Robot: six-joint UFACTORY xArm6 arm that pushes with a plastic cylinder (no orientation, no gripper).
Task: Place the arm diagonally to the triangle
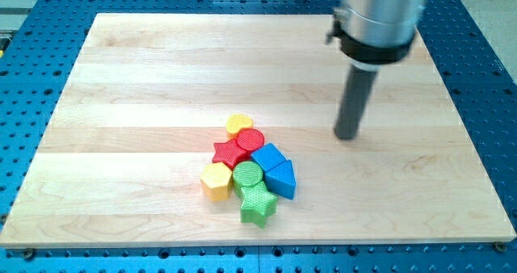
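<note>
Nearest the view's bottom, a ribbed green star [258,206] is lying at the front of the cluster. Just behind it a yellow hexagon [216,180], a green cylinder [248,175] and the blue triangle [282,178] are sitting side by side, touching. The triangle is forming the cluster's right edge, with a blue cube [267,156] pressing on it at 11 o'clock. Behind these a red star [229,152], a red cylinder [250,140] and a yellow heart [238,124] are closing the pile at the back.

My tip [346,136] is resting on bare wood at about 2 o'clock from the triangle, well apart, with nothing standing between them. There is no claw: the dark rod is hanging plain, holding nothing.

The pale wooden tabletop [137,79] is lying on a blue perforated base [485,47].
</note>
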